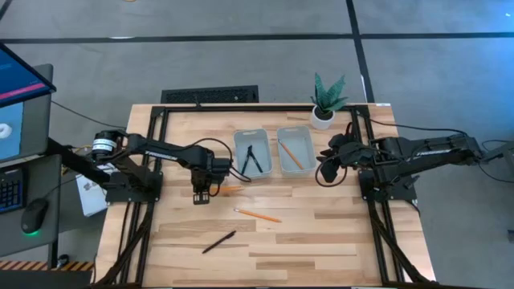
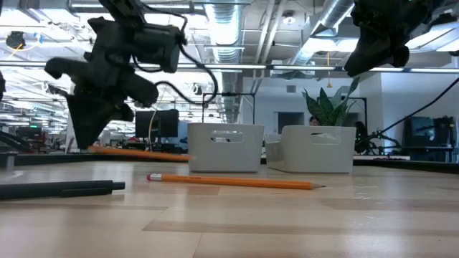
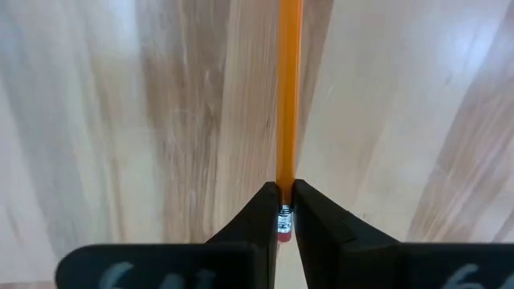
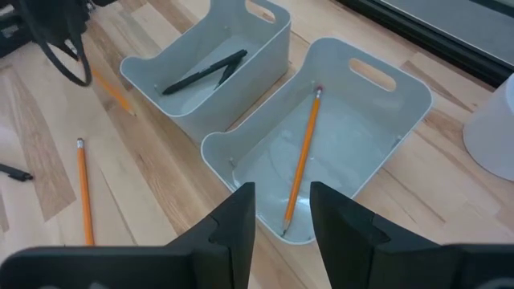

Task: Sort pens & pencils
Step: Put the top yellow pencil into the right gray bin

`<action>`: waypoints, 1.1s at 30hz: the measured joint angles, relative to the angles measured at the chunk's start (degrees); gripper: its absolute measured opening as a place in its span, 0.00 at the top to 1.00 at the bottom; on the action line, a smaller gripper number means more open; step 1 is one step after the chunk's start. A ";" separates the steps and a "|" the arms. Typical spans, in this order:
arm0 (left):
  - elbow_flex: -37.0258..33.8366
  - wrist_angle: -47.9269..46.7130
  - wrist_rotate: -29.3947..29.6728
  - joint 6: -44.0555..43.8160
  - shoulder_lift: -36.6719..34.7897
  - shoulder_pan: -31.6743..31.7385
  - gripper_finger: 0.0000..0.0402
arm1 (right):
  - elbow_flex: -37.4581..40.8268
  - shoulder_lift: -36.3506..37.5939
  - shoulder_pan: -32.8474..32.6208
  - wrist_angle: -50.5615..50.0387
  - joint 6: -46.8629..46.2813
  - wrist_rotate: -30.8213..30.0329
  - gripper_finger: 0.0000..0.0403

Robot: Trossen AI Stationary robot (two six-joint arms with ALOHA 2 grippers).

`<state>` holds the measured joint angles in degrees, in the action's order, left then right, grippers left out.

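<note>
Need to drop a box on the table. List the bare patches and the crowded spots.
Bare: the table on its right half, in front of the right tray, and the near edge past the loose pen. Crowded: around the left gripper, shut on a pencil, and the second pencil mid-table.

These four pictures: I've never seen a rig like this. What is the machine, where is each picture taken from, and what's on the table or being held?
Two robot arms work at a wooden table. One picture looks down from above, one level across the tabletop, one from each wrist. The left gripper is shut on an orange pencil by its eraser end. The right gripper hangs open above the right tray, which holds one pencil. The left tray holds two pens. Another pencil and a pen lie loose.
</note>
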<state>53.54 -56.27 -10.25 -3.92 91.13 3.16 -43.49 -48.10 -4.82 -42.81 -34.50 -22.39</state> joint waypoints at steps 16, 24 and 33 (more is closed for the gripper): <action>0.15 3.39 0.44 -5.24 -13.73 0.06 0.94 | 0.00 0.00 0.11 9.71 0.19 0.14 0.63; 8.55 6.61 3.02 -1.25 -14.03 0.16 0.93 | -0.02 -0.01 0.09 21.42 2.01 2.95 0.56; 18.92 12.55 12.22 4.33 -14.07 2.29 0.93 | -0.02 -0.02 0.07 27.53 1.70 2.86 0.37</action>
<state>72.46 -43.72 1.98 0.41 77.06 5.45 -43.51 -48.12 -4.75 -15.28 -32.79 -19.53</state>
